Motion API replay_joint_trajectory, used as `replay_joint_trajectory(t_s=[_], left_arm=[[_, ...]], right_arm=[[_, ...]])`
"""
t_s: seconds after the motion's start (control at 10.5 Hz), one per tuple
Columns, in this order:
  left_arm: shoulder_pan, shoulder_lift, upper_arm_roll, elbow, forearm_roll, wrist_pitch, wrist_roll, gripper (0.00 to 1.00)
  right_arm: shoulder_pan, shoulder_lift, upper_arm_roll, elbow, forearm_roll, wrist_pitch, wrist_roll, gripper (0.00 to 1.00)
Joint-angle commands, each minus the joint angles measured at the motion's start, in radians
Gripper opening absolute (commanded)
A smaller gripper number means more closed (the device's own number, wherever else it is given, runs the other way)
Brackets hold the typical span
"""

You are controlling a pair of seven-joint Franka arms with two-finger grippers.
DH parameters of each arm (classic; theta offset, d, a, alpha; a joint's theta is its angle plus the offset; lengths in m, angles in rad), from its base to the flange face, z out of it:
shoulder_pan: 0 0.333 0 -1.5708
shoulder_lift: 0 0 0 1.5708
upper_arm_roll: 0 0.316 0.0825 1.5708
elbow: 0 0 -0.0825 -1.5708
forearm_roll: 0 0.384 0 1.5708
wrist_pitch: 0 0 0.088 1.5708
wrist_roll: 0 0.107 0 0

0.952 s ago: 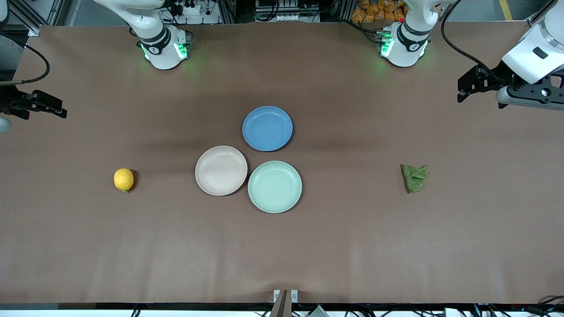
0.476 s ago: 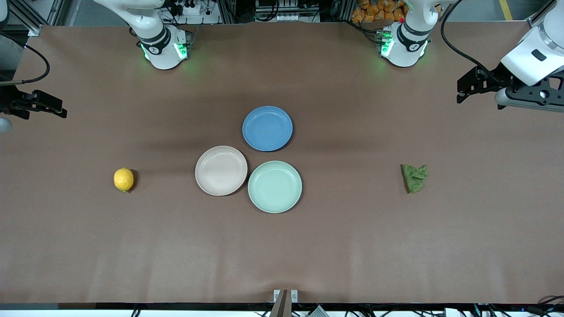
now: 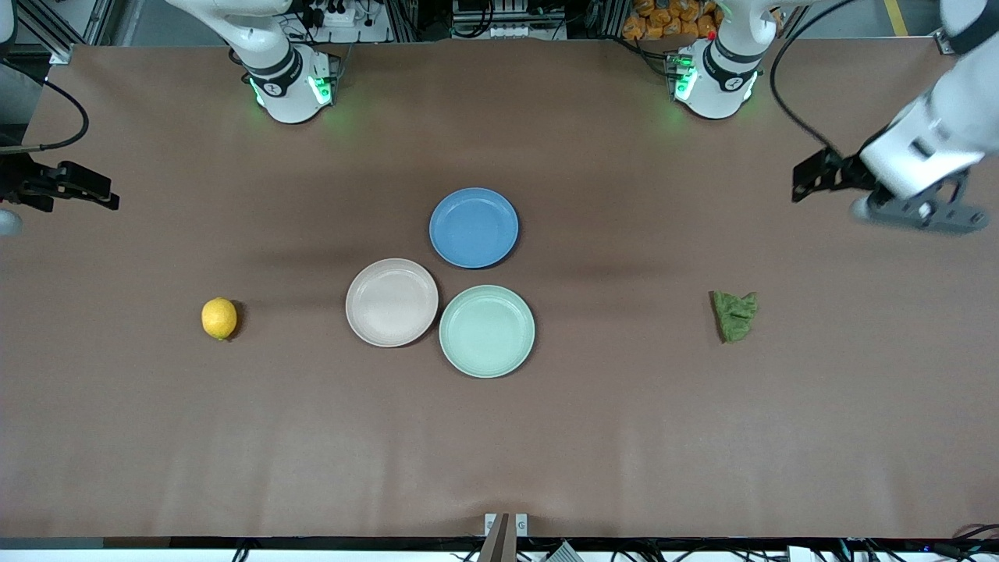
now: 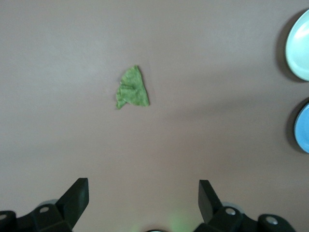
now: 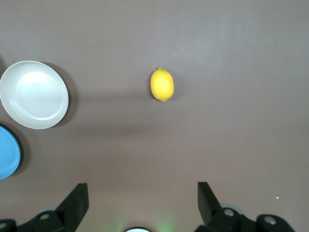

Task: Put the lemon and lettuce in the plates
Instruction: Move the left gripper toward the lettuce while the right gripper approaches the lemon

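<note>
The yellow lemon [image 3: 219, 318] lies on the table toward the right arm's end; it also shows in the right wrist view [image 5: 162, 84]. The dark green lettuce [image 3: 734, 314] lies toward the left arm's end; it also shows in the left wrist view [image 4: 133, 89]. The beige-pink plate [image 3: 392, 302] and the mint green plate [image 3: 487, 331] sit side by side mid-table, both empty. My left gripper [image 3: 909, 215] hangs open [image 4: 142, 198] over bare table, apart from the lettuce. My right gripper [image 3: 6, 222] waits open [image 5: 142, 198] at the table's edge, apart from the lemon.
A blue plate [image 3: 474, 227] sits empty, near the two other plates and farther from the front camera than they are. The brown table cover [image 3: 624, 437] is bare around the lemon and the lettuce.
My left arm has moved down a little. My right arm, the lemon, the lettuce and the plates have not moved.
</note>
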Motion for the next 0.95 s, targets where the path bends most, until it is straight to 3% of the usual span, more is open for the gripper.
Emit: replay_joint_trajectory(t_s=[0.0,0.57,0.86], left_arm=[[0.001,0.154,-0.001,0.053,0.001,0.049,-0.001,1.0],[0.0,0.364,-0.001,0.042,0.047,0.277,-0.009,1.0],[-0.009,0.405,-0.004,-0.011,0.081,0.394,-0.05,1.0]], right_arm=[[-0.032,-0.012,0.01,-0.063,0.018,0.057,-0.003,1.0],[-0.029,0.132,0.01,-0.163,0.018,0.278,-0.004,1.0],[-0.033,0.177,0.01,-0.276,0.016,0.497,-0.017,1.0]])
